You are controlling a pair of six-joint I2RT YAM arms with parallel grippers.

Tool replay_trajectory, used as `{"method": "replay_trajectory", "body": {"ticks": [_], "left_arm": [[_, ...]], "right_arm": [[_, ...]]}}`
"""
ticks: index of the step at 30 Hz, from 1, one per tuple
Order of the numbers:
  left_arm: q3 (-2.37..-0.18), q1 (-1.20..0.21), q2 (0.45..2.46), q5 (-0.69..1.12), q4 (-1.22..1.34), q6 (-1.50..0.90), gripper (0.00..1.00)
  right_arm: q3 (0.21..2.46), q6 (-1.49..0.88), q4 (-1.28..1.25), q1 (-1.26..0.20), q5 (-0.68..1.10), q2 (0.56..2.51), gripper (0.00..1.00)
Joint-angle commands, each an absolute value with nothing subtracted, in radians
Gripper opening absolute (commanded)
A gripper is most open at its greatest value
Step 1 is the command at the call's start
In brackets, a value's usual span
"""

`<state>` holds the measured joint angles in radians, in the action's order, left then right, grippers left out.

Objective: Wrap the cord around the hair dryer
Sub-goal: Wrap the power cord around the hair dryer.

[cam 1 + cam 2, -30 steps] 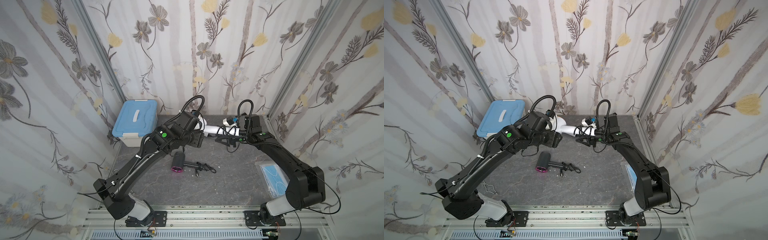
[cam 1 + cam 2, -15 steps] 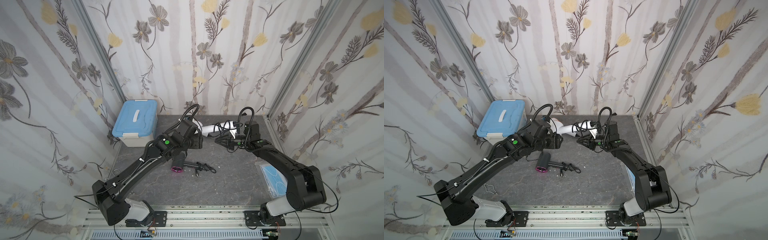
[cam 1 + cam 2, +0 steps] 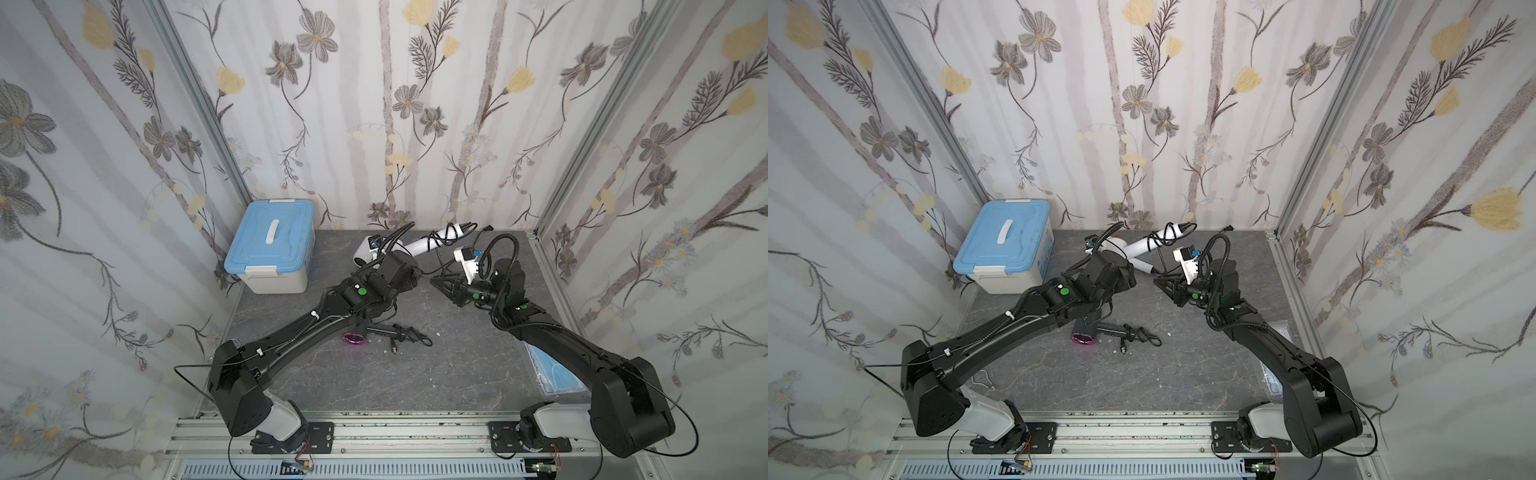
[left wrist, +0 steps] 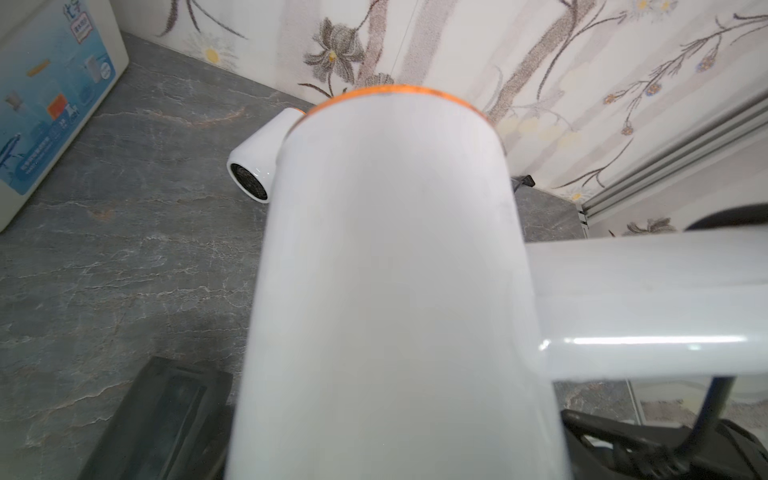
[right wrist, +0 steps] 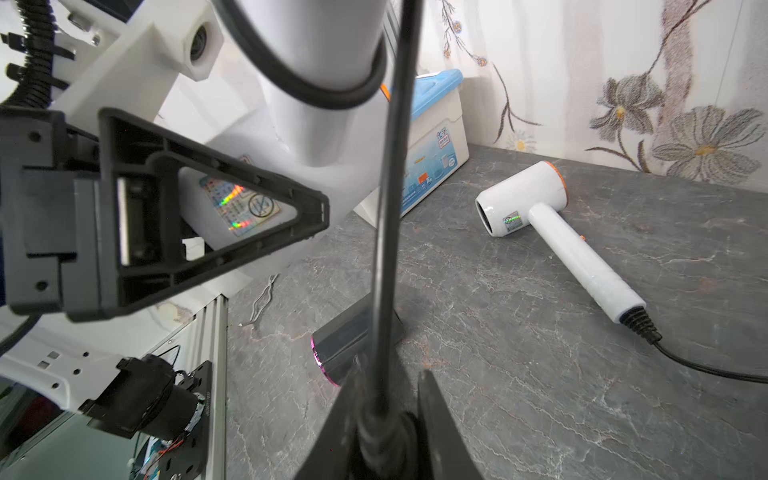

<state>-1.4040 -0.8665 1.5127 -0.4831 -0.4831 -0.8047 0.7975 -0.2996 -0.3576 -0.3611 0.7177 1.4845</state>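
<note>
Three walls (image 3: 374, 104) of pale floral wallpaper box in my workspace. The table (image 3: 457, 374) is a dark grey stone-look slab with aluminium rails (image 3: 395, 432) along the near edge.

One container sits in the back corner on the left arm's side. It is a white storage box (image 3: 274, 280) with a blue lid (image 3: 270, 245), and with the lid on I can't see what it holds. A flat blue pack (image 3: 552, 374) lies at the table edge by the right arm.

The hair dryer (image 3: 415, 246) I'm working on is white with an orange ring and is raised near the back wall. My left gripper (image 3: 403, 270) is clamped across its barrel. The cord (image 3: 441, 237) loops a few turns around the handle. A straight run then leads down to my right gripper (image 5: 382, 424), whose fingers (image 5: 436, 415) are pinched on it.

A second white dryer (image 5: 523, 199) lies on the slab close by. A dark dryer (image 3: 354, 338) with a pink rim lies mid-table beside its own bundled lead.
</note>
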Motion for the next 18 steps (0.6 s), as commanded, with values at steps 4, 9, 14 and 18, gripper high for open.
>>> {"method": "replay_trajectory", "body": {"ticks": [4,9,14,18], "left_arm": [[-1.446,-0.867,1.541,-0.669,-0.465,-0.905,0.0],[-1.447,-0.868,1.554,-0.797,-0.576,-0.89,0.0],[-1.482,-0.867,1.587,-0.936,-0.72,-0.867,0.0],[-1.497,-0.867,1.632,-0.964,-0.83,-0.836,0.0]], "right_arm": [[0.874,-0.175,-0.089,-0.456,0.41,1.472,0.0],[0.951,-0.116,0.083,-0.529,0.266,1.459,0.0],[1.047,-0.074,0.249,-0.592,0.208,1.468,0.0],[1.164,-0.03,0.405,-0.609,0.187,1.506,0.0]]}}
